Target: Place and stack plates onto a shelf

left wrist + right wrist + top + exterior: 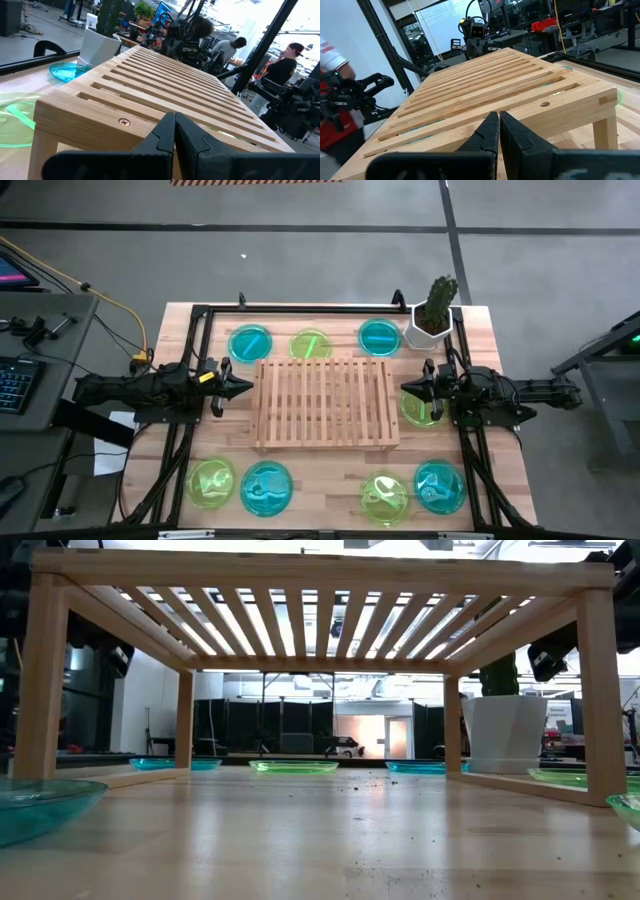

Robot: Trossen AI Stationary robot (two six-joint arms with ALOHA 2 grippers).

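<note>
From above, I see the shelf (325,402) in the middle of the worktop (500,470), bare of plates. My left pincer (243,387) sits just off its left edge, fingers together, holding nothing. My right pincer (408,388) sits just off the right edge, also closed and empty. Three plates lie behind the shelf: a blue plate (250,342), a green plate (311,345) and another blue one (379,337). Four lie in front: green (211,481), blue (266,487), green (384,496), blue (439,485). One more green plate (418,407) lies under the right arm, partly covered. A potted cactus (435,310) stands at the far right corner.

At table height I look under the shelf (320,580); the far plates (293,767) lie flat on the worktop beyond its legs.

On the left wrist camera the closed fingers (170,137) point at the shelf's (150,85) near edge, close but apart from it. People (285,65) stand in the room behind.

On the right wrist camera the closed fingers (495,132) face the shelf's (490,90) opposite edge the same way.
</note>
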